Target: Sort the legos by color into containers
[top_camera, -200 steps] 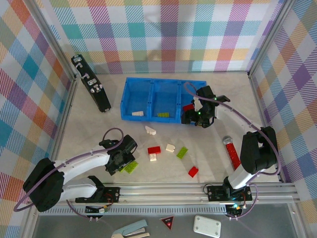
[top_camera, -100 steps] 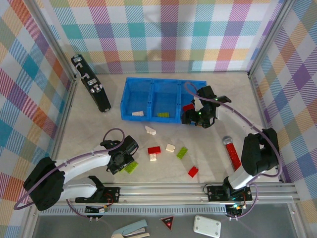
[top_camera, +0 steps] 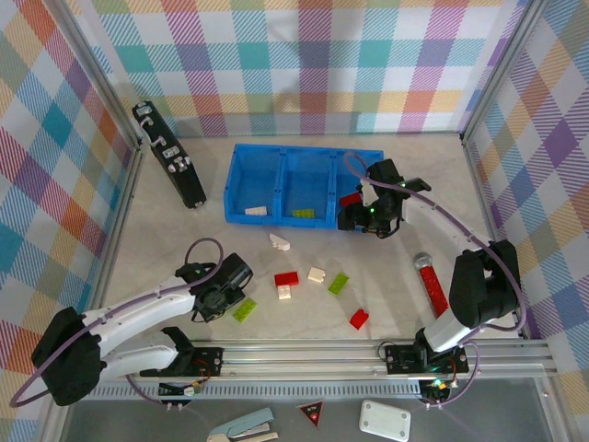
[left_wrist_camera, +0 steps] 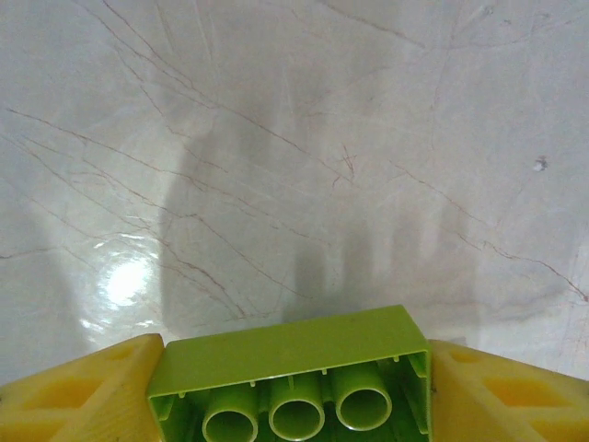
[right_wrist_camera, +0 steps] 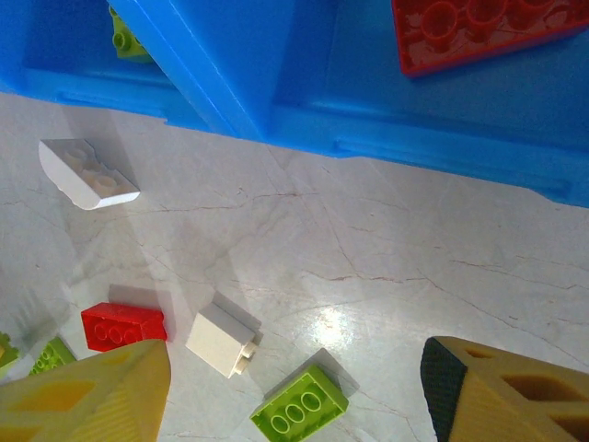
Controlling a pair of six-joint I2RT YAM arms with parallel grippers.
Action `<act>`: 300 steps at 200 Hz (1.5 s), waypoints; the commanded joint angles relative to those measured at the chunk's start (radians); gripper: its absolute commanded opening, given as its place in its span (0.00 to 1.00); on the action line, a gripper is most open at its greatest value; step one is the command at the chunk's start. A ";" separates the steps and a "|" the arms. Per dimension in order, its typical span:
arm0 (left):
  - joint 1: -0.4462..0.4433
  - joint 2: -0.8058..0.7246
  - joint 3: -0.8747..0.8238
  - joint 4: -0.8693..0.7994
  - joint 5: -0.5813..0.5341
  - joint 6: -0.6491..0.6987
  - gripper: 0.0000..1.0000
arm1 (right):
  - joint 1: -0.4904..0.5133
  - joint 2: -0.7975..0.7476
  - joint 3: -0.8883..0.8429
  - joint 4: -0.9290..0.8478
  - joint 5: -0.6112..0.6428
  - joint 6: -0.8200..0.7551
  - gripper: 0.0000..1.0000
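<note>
Left wrist view shows the left end effector [left_wrist_camera: 294, 354] clamped on a lime green brick [left_wrist_camera: 291, 370]. Its yellow fingers [left_wrist_camera: 87, 391] press against both short ends, the brick's hollow underside tubes face the camera, and bare marbled desk [left_wrist_camera: 304, 157] lies beyond. From above, that brick sits at the near left of the desk, well apart from the blue tray [top_camera: 304, 149].

The step in hand looks like the pickup of a green piece. Next, I judge, it needs a lift and a carry to the middle compartment, where another green brick [top_camera: 304, 214] lies. The release should come over that cell, not over the one holding a white brick [top_camera: 256, 211].

The right end effector [right_wrist_camera: 294, 354] hangs just in front of the tray's right compartment, fingers apart and nothing between them. A red brick [right_wrist_camera: 479, 32] rests in that compartment.

Loose pieces wait on the desk between the arms: a white slope brick [right_wrist_camera: 87, 173], a small red brick [right_wrist_camera: 122, 325], a white block [right_wrist_camera: 223, 341] and a green brick near the middle [right_wrist_camera: 299, 402].
</note>
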 commanded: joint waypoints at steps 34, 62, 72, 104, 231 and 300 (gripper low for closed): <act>-0.011 -0.073 0.081 -0.124 -0.074 0.076 0.66 | 0.007 -0.056 -0.001 -0.031 0.012 -0.020 0.73; -0.012 -0.070 0.137 -0.152 -0.083 0.142 0.65 | 0.007 -0.069 0.000 -0.036 0.029 -0.020 0.73; -0.011 -0.064 0.170 -0.178 -0.096 0.163 0.65 | 0.007 -0.072 0.002 -0.041 0.038 -0.020 0.73; -0.008 -0.050 0.242 -0.220 -0.117 0.228 0.65 | 0.007 -0.085 0.010 -0.062 0.056 -0.022 0.73; 0.063 0.214 0.514 -0.048 -0.054 0.592 0.64 | 0.007 -0.173 -0.054 -0.164 0.161 0.063 0.73; 0.091 0.478 0.842 0.008 0.009 0.828 0.63 | 0.007 -0.261 -0.062 -0.271 0.238 0.137 0.74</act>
